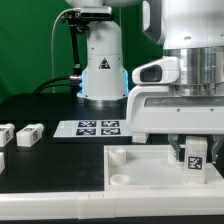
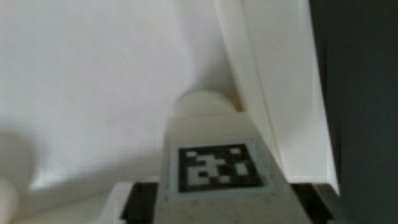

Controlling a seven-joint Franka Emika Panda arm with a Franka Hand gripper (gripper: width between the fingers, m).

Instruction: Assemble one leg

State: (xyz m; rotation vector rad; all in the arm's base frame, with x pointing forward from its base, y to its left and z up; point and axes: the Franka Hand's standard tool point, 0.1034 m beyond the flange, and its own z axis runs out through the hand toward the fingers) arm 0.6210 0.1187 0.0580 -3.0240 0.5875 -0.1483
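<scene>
My gripper (image 1: 193, 150) is shut on a leg (image 1: 194, 158), a small white block with a black-and-white marker tag, and holds it upright over the right part of the large white tray-like panel (image 1: 135, 168). In the wrist view the leg (image 2: 217, 150) fills the middle between my dark fingers (image 2: 143, 200), its far end pointing down at the panel's white surface (image 2: 107, 90) near the raised rim. Whether the leg touches the panel cannot be told.
Two more white legs (image 1: 30, 133) lie on the black table at the exterior view's left, with a third at the left edge (image 1: 2, 160). The marker board (image 1: 88, 128) lies behind the panel. The robot base (image 1: 100, 65) stands at the back.
</scene>
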